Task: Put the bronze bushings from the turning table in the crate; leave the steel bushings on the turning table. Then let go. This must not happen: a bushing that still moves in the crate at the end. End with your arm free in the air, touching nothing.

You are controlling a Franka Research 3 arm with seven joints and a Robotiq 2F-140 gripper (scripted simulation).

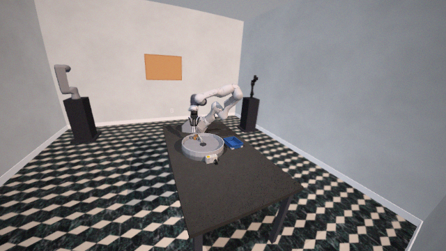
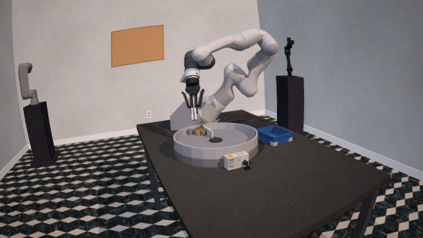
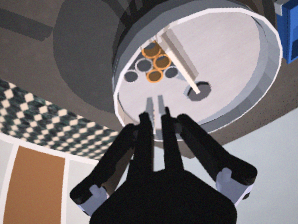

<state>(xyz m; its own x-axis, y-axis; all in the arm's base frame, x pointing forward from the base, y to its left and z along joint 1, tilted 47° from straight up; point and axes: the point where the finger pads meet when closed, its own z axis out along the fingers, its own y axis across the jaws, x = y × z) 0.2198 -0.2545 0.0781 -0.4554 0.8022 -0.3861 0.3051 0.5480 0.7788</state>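
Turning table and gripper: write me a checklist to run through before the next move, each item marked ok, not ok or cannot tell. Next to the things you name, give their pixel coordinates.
1. Bronze bushings on the grey round turning table (image 1: 203, 155) (image 2: 215, 158) (image 3: 230, 55), within its wall: ok.
2. Black two-finger gripper (image 1: 194, 131) (image 2: 194, 119) (image 3: 156, 103) free of any bushing: ok.
3. Gripper opened for a pick: not ok, fingers nearly together.
4. Gripper lowered around a bronze bushing: not ok, it hangs above.
5. Blue open-topped crate (image 1: 233, 142) (image 2: 275, 135) (image 3: 290, 37) standing beside the turning table: ok.
6. Turning table at rest: cannot tell.
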